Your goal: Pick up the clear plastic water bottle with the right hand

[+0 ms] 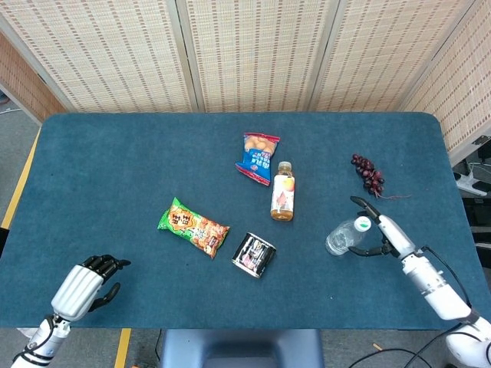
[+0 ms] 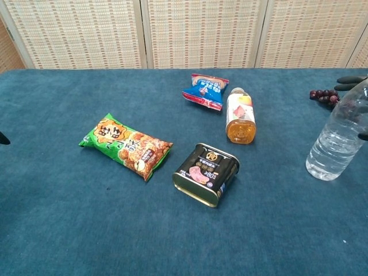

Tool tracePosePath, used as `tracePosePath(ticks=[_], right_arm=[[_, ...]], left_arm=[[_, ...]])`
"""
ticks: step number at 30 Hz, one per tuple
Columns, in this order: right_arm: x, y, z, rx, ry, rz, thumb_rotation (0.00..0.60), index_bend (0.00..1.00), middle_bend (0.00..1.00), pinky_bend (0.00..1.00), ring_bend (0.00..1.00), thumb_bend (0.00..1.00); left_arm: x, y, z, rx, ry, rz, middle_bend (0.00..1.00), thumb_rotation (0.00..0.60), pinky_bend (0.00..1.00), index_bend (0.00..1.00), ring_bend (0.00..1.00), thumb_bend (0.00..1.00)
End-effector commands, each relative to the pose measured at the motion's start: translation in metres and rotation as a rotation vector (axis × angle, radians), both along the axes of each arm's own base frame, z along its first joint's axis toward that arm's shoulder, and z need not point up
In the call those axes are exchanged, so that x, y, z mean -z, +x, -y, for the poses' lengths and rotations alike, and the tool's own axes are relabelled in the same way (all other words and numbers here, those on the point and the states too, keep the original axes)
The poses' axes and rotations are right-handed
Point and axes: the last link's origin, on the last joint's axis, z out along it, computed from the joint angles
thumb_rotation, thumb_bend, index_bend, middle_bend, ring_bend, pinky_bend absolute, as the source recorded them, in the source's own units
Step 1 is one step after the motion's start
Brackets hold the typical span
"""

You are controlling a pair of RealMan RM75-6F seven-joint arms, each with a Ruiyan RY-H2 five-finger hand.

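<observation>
The clear plastic water bottle (image 1: pixel 341 236) stands upright on the blue table, right of centre; the chest view shows the bottle (image 2: pixel 339 141) at the right edge. My right hand (image 1: pixel 381 230) sits just right of it with fingers spread wide on either side, not closed on it. Two dark fingertips (image 2: pixel 349 80) show beside the bottle in the chest view. My left hand (image 1: pixel 86 284) hovers over the table's front left corner, fingers curled in on nothing.
An orange drink bottle (image 1: pixel 283 192) lies at mid-table with a blue snack bag (image 1: pixel 258 156) behind it. A dark tin (image 1: pixel 254 254) and a green snack bag (image 1: pixel 193 227) lie further left. Grapes (image 1: pixel 368 175) lie behind the water bottle.
</observation>
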Motion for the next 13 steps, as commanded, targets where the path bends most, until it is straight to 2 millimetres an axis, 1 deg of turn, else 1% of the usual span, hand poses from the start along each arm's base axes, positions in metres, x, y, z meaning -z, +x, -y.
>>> tracePosePath(ticks=[1, 3, 5, 6, 7, 8, 11, 13], right_arm=[[-0.025, 0.005, -0.013, -0.056, -0.027, -0.024, 0.6, 0.0, 0.0, 0.15, 0.0, 0.09], [-0.029, 0.007, -0.016, -0.065, -0.032, -0.03, 0.6, 0.0, 0.0, 0.15, 0.0, 0.09], [-0.039, 0.009, -0.022, -0.087, -0.055, -0.055, 0.6, 0.0, 0.0, 0.15, 0.0, 0.09], [-0.058, 0.007, -0.034, -0.126, -0.115, -0.143, 0.6, 0.0, 0.0, 0.15, 0.0, 0.09], [-0.071, 0.006, -0.053, -0.151, -0.159, -0.239, 0.6, 0.0, 0.0, 0.15, 0.0, 0.09], [-0.077, 0.009, -0.068, -0.142, -0.185, -0.306, 0.6, 0.0, 0.0, 0.16, 0.0, 0.09], [-0.086, 0.012, -0.092, -0.105, -0.24, -0.469, 0.6, 0.0, 0.0, 0.16, 0.0, 0.09], [-0.088, 0.013, -0.105, -0.069, -0.283, -0.572, 0.6, 0.0, 0.0, 0.17, 0.0, 0.09]], left_arm=[[0.0, 0.0, 0.0, -0.001, 0.001, 0.0, 0.39, 0.6, 0.39, 0.27, 0.3, 0.42], [0.0, 0.0, 0.0, -0.002, 0.002, -0.001, 0.39, 0.6, 0.39, 0.27, 0.3, 0.42], [0.0, 0.0, 0.0, -0.002, 0.002, -0.001, 0.39, 0.6, 0.39, 0.27, 0.3, 0.42], [0.0, 0.001, 0.0, 0.005, 0.001, 0.002, 0.39, 0.6, 0.39, 0.27, 0.3, 0.42], [0.0, 0.002, 0.001, 0.016, -0.001, -0.001, 0.39, 0.6, 0.39, 0.27, 0.3, 0.42], [0.001, 0.004, 0.001, 0.024, -0.003, -0.003, 0.39, 0.6, 0.39, 0.27, 0.3, 0.42], [0.003, 0.006, 0.001, 0.045, -0.013, -0.006, 0.39, 0.6, 0.39, 0.27, 0.3, 0.42], [0.004, 0.008, 0.001, 0.054, -0.012, -0.005, 0.39, 0.6, 0.39, 0.27, 0.3, 0.42]])
